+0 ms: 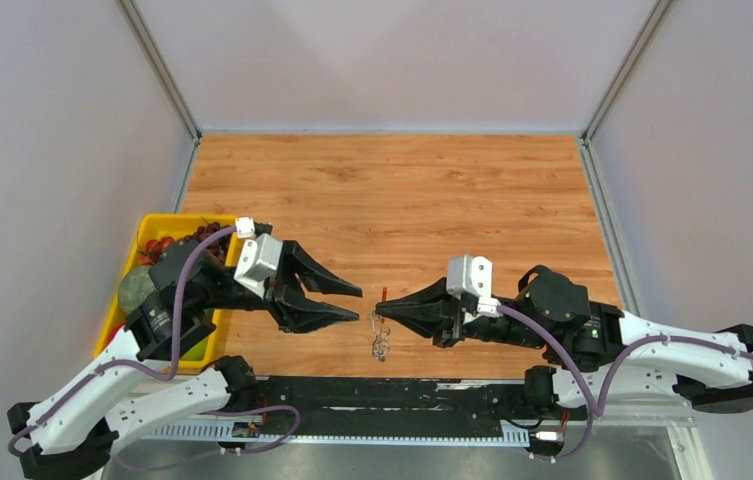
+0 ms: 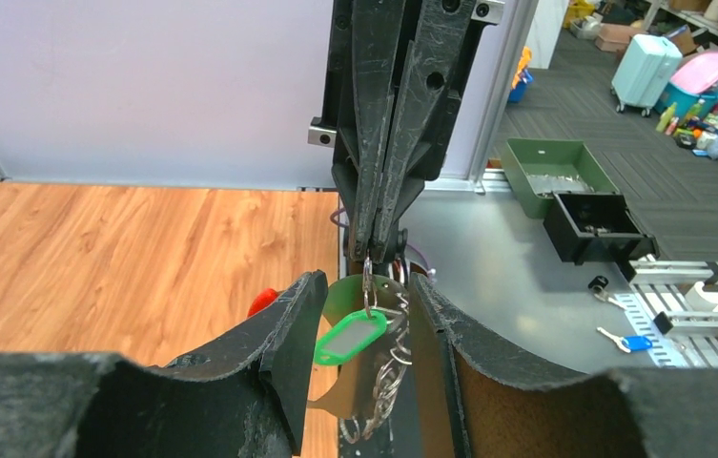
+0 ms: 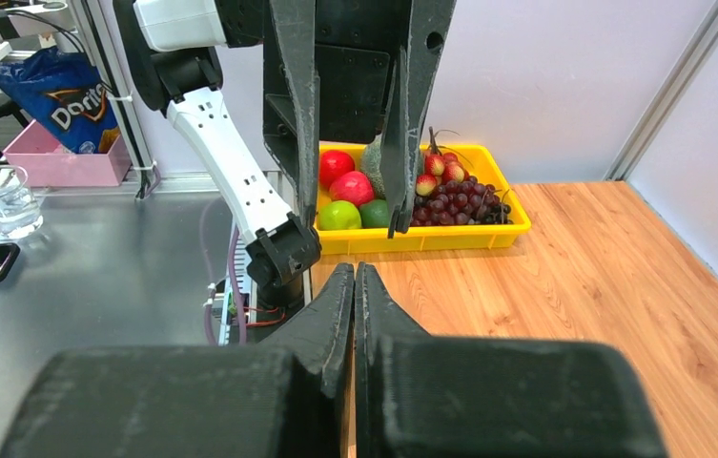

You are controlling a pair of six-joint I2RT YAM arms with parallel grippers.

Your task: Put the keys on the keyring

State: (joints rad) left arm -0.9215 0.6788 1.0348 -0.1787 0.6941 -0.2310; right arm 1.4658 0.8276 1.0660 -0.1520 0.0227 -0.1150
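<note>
two hands meet tip to tip near the 6 o'clock edge of the worktop [image 1: 402,200]. right hand [image 1: 380,312]: pinched fully closed on the small wire ring of the keys [image 2: 350,336]. the green head and a silvery chain [image 2: 385,382] hang free at 6 o'clock from its tips. left hand [image 1: 357,302]: wide, one jaw either side of the green head, apparently touching nothing. keyring [image 2: 261,301]: only a red edge shows, at 9 o'clock of the green head, behind the left jaw; what supports it cannot be told. judgement: keys are light, stiff, slick metal, and prone to swing and twist. best hold is the flat green head taken broadside, not the thin ring.
</note>
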